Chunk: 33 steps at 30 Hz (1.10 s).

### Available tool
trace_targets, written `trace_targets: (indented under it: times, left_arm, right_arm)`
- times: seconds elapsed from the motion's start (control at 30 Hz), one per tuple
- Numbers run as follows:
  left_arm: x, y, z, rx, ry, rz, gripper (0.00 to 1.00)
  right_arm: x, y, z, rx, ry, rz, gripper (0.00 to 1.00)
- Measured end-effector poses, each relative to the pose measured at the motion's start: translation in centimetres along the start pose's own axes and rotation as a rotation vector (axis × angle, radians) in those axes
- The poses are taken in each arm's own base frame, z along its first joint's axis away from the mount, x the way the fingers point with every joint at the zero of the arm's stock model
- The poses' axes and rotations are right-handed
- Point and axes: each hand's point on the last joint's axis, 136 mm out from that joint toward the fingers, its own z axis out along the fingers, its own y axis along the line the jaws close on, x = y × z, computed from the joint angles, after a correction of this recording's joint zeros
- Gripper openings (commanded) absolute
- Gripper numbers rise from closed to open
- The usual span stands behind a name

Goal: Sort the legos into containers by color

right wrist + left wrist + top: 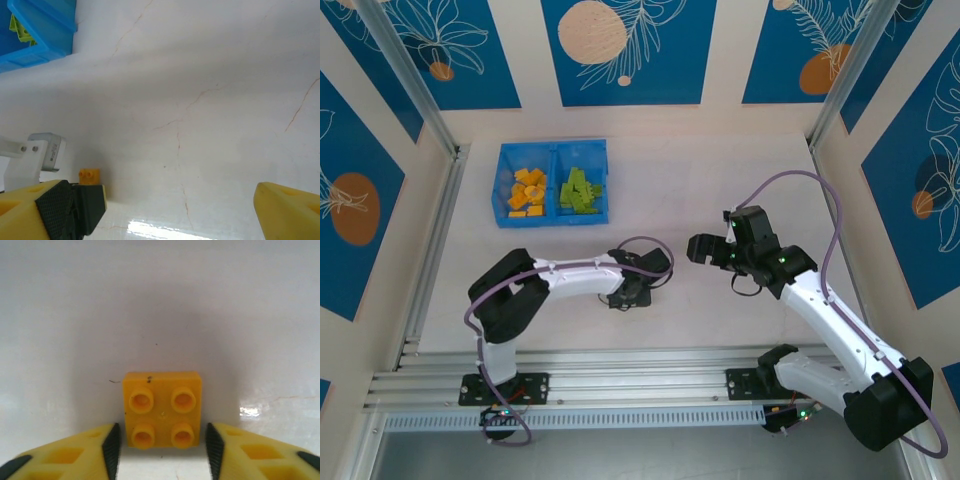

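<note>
L gripper (162, 440) we saw part-open, jaws flanking yellow lego (162, 410), slim gaps | R gripper (175, 210) was wide open, empty | lego sat on table (160, 300)

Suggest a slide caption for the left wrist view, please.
Left end effector flanking an orange-yellow four-stud lego on the white table.

Orange-yellow brick (162, 410) on glossy white table (160, 300), yellow left gripper (162, 435) with black pads (111, 450), bright blue bin (530, 150), orange-yellow bricks (527, 190), lime green bricks (580, 190), blue wall panels (670, 75) with white leaves and peach circles.
</note>
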Motion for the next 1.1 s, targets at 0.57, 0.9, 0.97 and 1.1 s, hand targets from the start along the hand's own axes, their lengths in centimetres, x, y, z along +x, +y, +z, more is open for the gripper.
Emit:
trace_targets:
  times: [0.57, 0.9, 0.97, 1.1]
  left_arm:
    - [-5.1, 4.1, -4.8, 0.082, -0.105, -0.027, 0.27]
    - [-19.8, 13.6, -13.9, 0.060, -0.421, -0.203, 0.28]
    - [-22.6, 15.6, -14.9, 0.040, -0.459, -0.239, 0.28]
    - [-27.9, 19.3, -14.7, 0.009, -0.494, -0.329, 0.27]
  right_arm:
    - [3.8, 4.5, -0.7, -0.276, 0.216, -0.022, 0.94]
    - [2.7, 5.3, -1.5, -0.298, 0.187, -0.028, 0.94]
    - [2.7, 5.3, -1.5, -0.297, 0.188, -0.027, 0.94]
    - [2.8, 5.4, -1.5, -0.297, 0.190, -0.026, 0.93]
